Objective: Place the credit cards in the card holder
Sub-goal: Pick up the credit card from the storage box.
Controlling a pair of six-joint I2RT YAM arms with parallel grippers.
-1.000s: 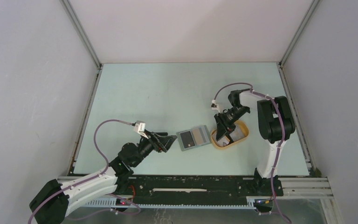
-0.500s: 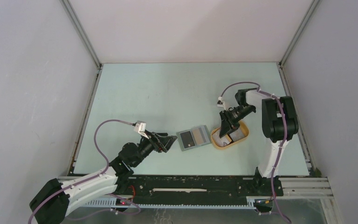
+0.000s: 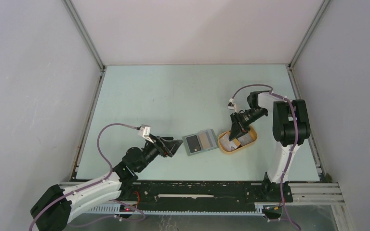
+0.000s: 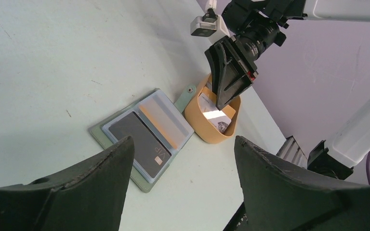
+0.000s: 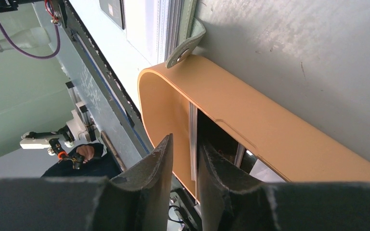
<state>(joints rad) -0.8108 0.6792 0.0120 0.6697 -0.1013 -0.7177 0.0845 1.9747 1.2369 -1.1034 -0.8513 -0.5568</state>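
Right gripper (image 5: 185,144) in the tray (image 5: 250,120) at the wallet's (image 3: 200,142) three o'clock straddles a thin, stiff, likely slippery card's (image 5: 192,115) top edge, grip unclear; left gripper (image 4: 183,144) gapes empty.

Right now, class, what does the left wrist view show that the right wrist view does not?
Only the left wrist view shows most of the open face of the grey-green bifold wallet, with a black plastic card on it, and the right end effector from outside, tips down in the tray. Only the right wrist view shows a thin pale card standing on edge between that end effector's fingers. Both show the tan-yellow oval tray and the wallet's snap tab beside it.
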